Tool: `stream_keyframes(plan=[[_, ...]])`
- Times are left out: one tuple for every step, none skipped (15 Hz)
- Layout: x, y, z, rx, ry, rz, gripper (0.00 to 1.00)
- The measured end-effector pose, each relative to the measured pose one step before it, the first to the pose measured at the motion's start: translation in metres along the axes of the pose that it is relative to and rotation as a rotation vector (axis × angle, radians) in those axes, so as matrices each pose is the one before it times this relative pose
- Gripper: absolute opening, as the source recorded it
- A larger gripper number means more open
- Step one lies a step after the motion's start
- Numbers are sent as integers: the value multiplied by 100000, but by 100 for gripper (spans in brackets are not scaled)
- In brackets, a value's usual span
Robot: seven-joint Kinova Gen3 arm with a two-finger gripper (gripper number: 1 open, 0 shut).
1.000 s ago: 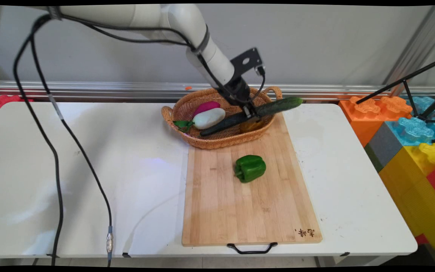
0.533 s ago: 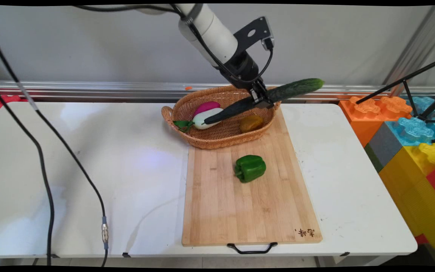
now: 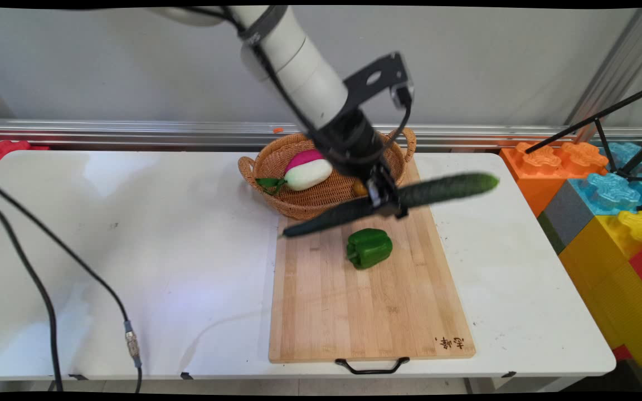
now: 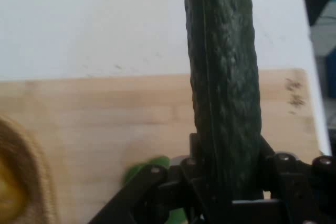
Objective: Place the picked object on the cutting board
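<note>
Main view showed the gripper [image 3: 386,204] with jaws closed on a cucumber [image 3: 443,189] near its middle; the cucumber hung above the cutting board [image 3: 365,312], over the green pepper [image 3: 369,248], beside the basket [image 3: 304,206].

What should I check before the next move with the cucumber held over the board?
1. Grip: gripper is shut on the cucumber near its middle: ok.
2. Cucumber clear of the basket: it hangs over the cutting board's far end: ok.
3. Space on the cutting board: the near half is bare: ok.
4. Green pepper: sits right below the cucumber, in the way of a straight drop: not ok.
5. Basket contents: radish lies inside; a yellowish item is mostly hidden by the gripper: cannot tell.
6. Height above the pepper: cannot tell.
</note>
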Motion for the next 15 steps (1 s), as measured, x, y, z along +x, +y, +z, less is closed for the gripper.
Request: stream_keyframes(plan=[[-518, 1134, 293, -1380, -1120, -278, 0], [-659, 1051, 432, -1230, -1117, -172, 0], [-603, 817, 493, -935, -752, 31, 0], [-803, 889, 759, -764, -665, 162, 0], [-614, 555, 637, -312, -394, -5, 0], [-554, 448, 751, -275, -438, 28, 0], [-697, 436, 1019, 9, -431, -139, 0], [-485, 265, 788, 71, -351, -108, 0], [-505, 237, 912, 116, -316, -125, 0], [-389, 150, 753, 145, -204, -146, 0], [-416, 146, 823, 153, -211, -189, 0], [-323, 97, 656, 176, -121, -191, 0], [-405, 112, 801, 223, -145, -306, 0], [-281, 79, 555, 135, -71, -251, 0], [-288, 86, 599, 126, -38, -243, 0]])
